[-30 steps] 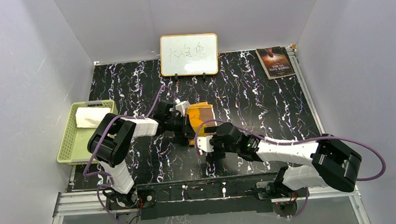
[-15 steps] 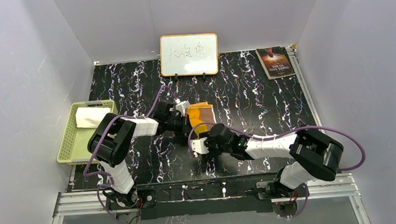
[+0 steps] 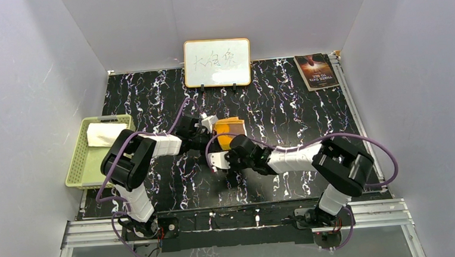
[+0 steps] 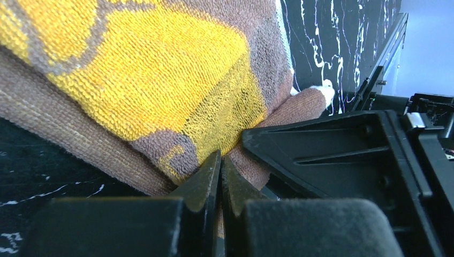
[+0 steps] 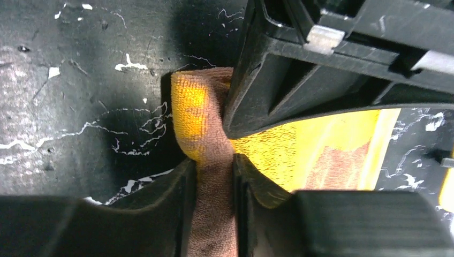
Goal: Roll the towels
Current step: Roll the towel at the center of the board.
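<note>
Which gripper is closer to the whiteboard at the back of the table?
Left. The left gripper pinches the orange cloth on its left side, farther back toward the whiteboard. The right gripper holds the cloth's near edge, farther from the board.

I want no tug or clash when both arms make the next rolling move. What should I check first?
1. Right tool grips the orange-and-brown terry cloth: ok, a fold sits between its fingers.
2. Left tool grips the cloth: cannot tell; its fingers are shut at the cloth's edge.
3. Space between the two tools: not ok, they crowd together over the cloth.
4. Cream folded towel out of the way: ok, in the pale green slotted plastic basket.
5. Roll tight and even: cannot tell.
</note>
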Robot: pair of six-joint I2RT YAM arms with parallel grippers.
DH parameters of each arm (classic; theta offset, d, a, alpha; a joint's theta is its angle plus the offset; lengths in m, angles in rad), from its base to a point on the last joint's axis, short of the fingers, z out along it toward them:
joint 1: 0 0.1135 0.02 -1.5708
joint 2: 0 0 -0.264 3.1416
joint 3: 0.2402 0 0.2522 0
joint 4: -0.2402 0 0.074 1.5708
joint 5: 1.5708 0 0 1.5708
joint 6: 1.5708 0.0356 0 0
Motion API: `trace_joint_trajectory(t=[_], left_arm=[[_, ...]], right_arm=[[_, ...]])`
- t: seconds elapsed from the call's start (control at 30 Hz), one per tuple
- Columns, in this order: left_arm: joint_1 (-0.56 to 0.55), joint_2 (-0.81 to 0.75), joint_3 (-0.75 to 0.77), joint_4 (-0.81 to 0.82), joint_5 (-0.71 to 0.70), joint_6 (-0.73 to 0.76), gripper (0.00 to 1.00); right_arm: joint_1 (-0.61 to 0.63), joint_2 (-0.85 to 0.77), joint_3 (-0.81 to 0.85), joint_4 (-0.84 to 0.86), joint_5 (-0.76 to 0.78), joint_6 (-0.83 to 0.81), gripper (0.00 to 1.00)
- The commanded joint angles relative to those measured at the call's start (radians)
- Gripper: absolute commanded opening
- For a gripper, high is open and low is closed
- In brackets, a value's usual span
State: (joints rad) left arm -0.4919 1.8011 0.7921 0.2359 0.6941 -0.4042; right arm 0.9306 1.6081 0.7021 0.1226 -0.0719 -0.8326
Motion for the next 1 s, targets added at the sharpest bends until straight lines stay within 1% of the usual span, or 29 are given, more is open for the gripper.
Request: trace_joint_trajectory(t=[0.0,0.03,0.07,0.17,0.27,0.33,0.4,0.43,0.47,0.53,0.6,0.7,0.8,0.87,0.97], left_arm=[[0.031,0.013,-0.041,-0.097,-0.095,0.041,0.00],[0.038,0.004,-0.046,-0.093,-0.087,0.036,0.00],[0.046,-0.006,-0.048,-0.092,-0.079,0.031,0.00],[0.088,-0.066,-0.048,-0.104,-0.049,0.005,0.00],[0.163,-0.196,-0.040,-0.139,-0.038,-0.029,0.00],[0.209,-0.277,-0.009,-0.194,-0.042,-0.016,0.00],[0.241,-0.332,0.031,-0.264,-0.043,0.019,0.00],[0.253,-0.351,0.051,-0.297,-0.039,0.039,0.00],[0.258,-0.366,0.067,-0.329,-0.037,0.057,0.00],[0.263,-0.393,0.084,-0.370,-0.010,0.084,0.00],[0.262,-0.415,0.072,-0.372,0.034,0.092,0.00],[0.262,-0.462,0.020,-0.313,0.100,0.069,0.00],[0.261,-0.494,-0.023,-0.278,0.135,0.047,0.00],[0.261,-0.508,-0.044,-0.269,0.148,0.038,0.00],[0.261,-0.520,-0.067,-0.256,0.156,0.028,0.00]], right_arm=[[-0.017,0.089,0.039,-0.211,-0.048,0.066,0.16],[-0.021,0.093,0.048,-0.227,-0.073,0.080,0.02],[-0.029,0.094,0.056,-0.245,-0.102,0.099,0.00],[-0.062,0.077,0.108,-0.340,-0.236,0.165,0.00],[-0.112,0.055,0.197,-0.436,-0.421,0.278,0.00],[-0.137,0.049,0.248,-0.489,-0.545,0.348,0.00],[-0.154,0.064,0.301,-0.509,-0.609,0.463,0.00],[-0.160,0.076,0.335,-0.533,-0.651,0.486,0.00],[-0.163,0.097,0.369,-0.556,-0.660,0.526,0.00],[-0.164,0.152,0.449,-0.590,-0.617,0.680,0.00],[-0.171,0.214,0.536,-0.682,-0.688,0.705,0.00],[-0.195,0.284,0.607,-0.703,-0.786,0.800,0.00],[-0.238,0.362,0.664,-0.729,-0.896,0.824,0.00],[-0.263,0.388,0.664,-0.695,-0.935,0.855,0.00],[-0.311,0.416,0.643,-0.599,-1.003,0.948,0.00]])
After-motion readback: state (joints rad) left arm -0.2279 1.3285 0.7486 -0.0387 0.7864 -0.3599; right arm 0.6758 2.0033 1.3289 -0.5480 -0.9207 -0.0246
